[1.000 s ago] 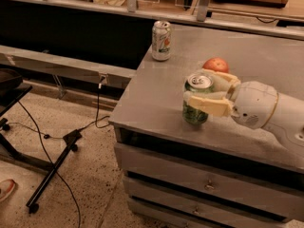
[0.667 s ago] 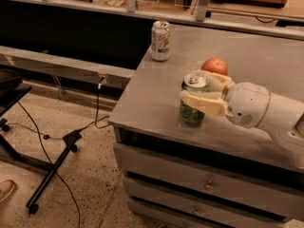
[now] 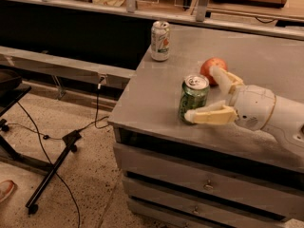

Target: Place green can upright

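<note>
Green can [image 3: 194,99] upright near the front left corner of a grey drawer cabinet's top [image 3: 156,103].
The gripper [image 3: 200,93] reaches in from the right with its jaws spread wide, and the can stands between them. The near finger [image 3: 209,114] lies across the can's lower side, and the far finger [image 3: 223,78] stands clear behind it, against a red-orange fruit [image 3: 211,68]. A white-silver can [image 3: 160,40] stands upright at the far left edge.
</note>
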Robot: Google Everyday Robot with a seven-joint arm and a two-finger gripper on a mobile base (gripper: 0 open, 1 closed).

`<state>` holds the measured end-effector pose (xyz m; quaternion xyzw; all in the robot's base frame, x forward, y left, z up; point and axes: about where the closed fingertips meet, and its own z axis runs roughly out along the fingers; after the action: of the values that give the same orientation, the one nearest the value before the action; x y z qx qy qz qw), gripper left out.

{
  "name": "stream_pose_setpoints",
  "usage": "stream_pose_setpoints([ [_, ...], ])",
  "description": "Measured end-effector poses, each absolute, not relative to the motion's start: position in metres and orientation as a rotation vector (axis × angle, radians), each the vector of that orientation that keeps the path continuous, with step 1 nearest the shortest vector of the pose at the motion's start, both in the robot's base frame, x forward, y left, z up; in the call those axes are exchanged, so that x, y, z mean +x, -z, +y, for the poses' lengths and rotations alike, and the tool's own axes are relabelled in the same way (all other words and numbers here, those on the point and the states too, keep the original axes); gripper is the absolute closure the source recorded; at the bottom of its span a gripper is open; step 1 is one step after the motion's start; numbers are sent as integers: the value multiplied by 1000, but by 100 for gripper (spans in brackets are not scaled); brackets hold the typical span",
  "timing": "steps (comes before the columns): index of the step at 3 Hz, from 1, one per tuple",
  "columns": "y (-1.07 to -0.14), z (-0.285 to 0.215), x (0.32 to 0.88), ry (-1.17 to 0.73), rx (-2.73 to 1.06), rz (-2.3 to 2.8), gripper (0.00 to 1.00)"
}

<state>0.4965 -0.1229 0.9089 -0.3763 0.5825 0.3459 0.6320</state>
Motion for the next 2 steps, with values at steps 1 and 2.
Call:
stream_pose_setpoints([
  [1,-904,-163,489,-647,-824,1419,0],
  [2,-913,-211,472,-517,-791,1503,0],
])
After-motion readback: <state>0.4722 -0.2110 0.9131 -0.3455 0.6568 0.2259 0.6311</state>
